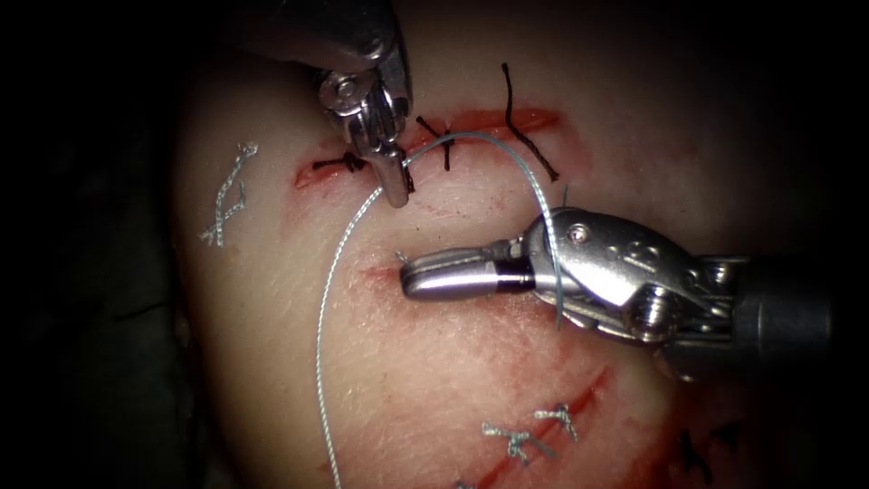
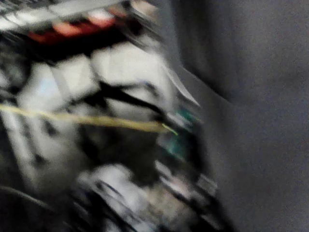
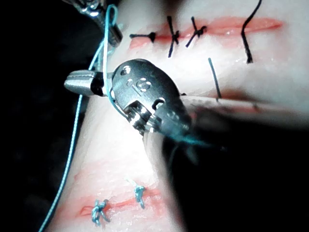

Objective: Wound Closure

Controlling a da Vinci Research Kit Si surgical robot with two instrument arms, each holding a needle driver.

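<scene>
The left arm's steel tool [image 1: 395,192] points down at the stitched red cut [image 1: 425,136] in the pale pork tissue [image 1: 272,299], fingers closed on the pale blue thread [image 1: 328,299]. That thread arches over the right arm's tool [image 1: 421,273], whose fingers look closed, empty, below the cut.

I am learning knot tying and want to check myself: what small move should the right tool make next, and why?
Probably open the right tool and take what looks like a short thread end beside its tip. Its jaws are shut and seem empty, the thread is looped around it, and the left tool grips that thread.
</scene>
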